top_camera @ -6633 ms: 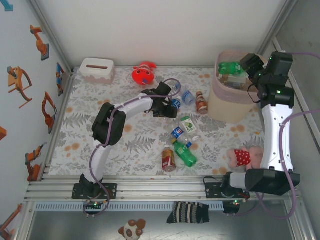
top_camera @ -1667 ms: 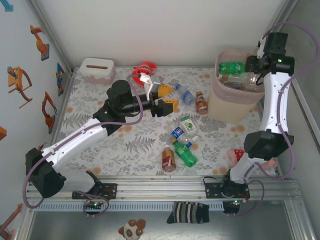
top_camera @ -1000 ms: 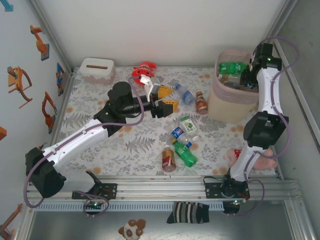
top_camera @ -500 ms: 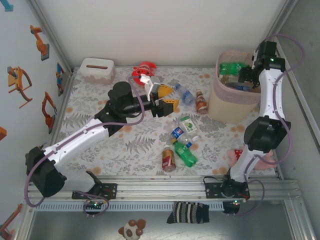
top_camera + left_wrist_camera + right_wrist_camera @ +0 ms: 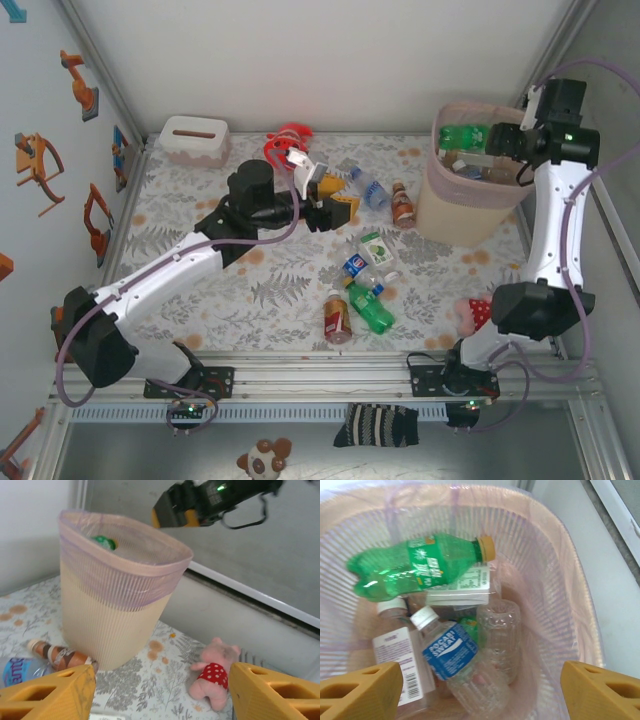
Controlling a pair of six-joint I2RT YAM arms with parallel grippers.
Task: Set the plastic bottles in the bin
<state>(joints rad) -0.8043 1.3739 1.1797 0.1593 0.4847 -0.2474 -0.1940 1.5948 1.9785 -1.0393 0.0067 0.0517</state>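
Observation:
The pale pink bin (image 5: 462, 205) stands at the far right and holds several plastic bottles: a green one (image 5: 420, 567), a blue-labelled clear one (image 5: 451, 656), a bare clear one (image 5: 499, 630) and a white-labelled one (image 5: 395, 647). My right gripper (image 5: 503, 142) hangs open over the bin's mouth, empty (image 5: 482, 685). My left gripper (image 5: 332, 196) hovers open above the table's middle, nothing between its fingers (image 5: 160, 690). Just right of it lie a blue-labelled bottle (image 5: 368, 188) and a brown bottle (image 5: 402, 205). Nearer lie a green-labelled bottle (image 5: 377, 248), a green bottle (image 5: 370, 308) and a red-labelled one (image 5: 337, 315).
A red plush toy (image 5: 288, 148) and a white tissue box (image 5: 193, 140) sit at the far edge. A pink plush (image 5: 482, 314) lies near the right arm's base. Walls close in on the left, back and right. A striped sock (image 5: 378, 424) hangs below the front rail.
My right gripper has drawn back and up to the right, over the bin's far rim. The left gripper has edged slightly toward the far right. The bottles on the table have not moved.

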